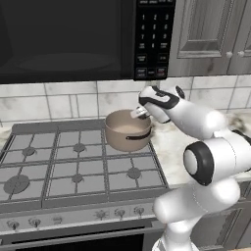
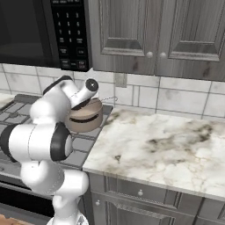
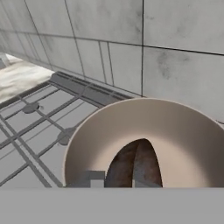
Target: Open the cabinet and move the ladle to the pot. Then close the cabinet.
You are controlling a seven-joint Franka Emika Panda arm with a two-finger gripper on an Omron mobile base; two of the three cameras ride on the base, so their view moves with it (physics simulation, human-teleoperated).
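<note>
Round tan-brown metal pot [image 1: 128,129] standing on the back right burner of the grey gas stove [image 1: 73,166], at the stove's rear right corner, just beside the left edge of the white-and-brown marbled stone tabletop [image 2: 167,149]. Dark side handle on the pot's wall, turned toward the stove's front. From the hand view, looking straight down into the pot [image 3: 148,144]: pale inner wall, with a curved dark reddish-brown shape [image 3: 135,168] low inside it; cannot tell for sure whether this is the small dark ladle. Claw [image 1: 139,113] hanging over the pot's right rim, jaws held apart; nothing visibly pinched between them. White arm reaching over from the tabletop side, wrist bent down toward the pot.

Tall dark grey wood-grain wall cabinet [image 2: 154,33] with two raised-panel doors above the tabletop, both doors lying flush and closed, small round silver knobs [image 2: 150,54] side by side at the lower inner corners. Black microwave [image 1: 73,39] with a keypad mounted above the stove, just left of the cabinet. Pale grey tiled wall [image 3: 144,48] behind the stove and tabletop. Grey drawers [image 2: 140,193] under the tabletop's front edge.
</note>
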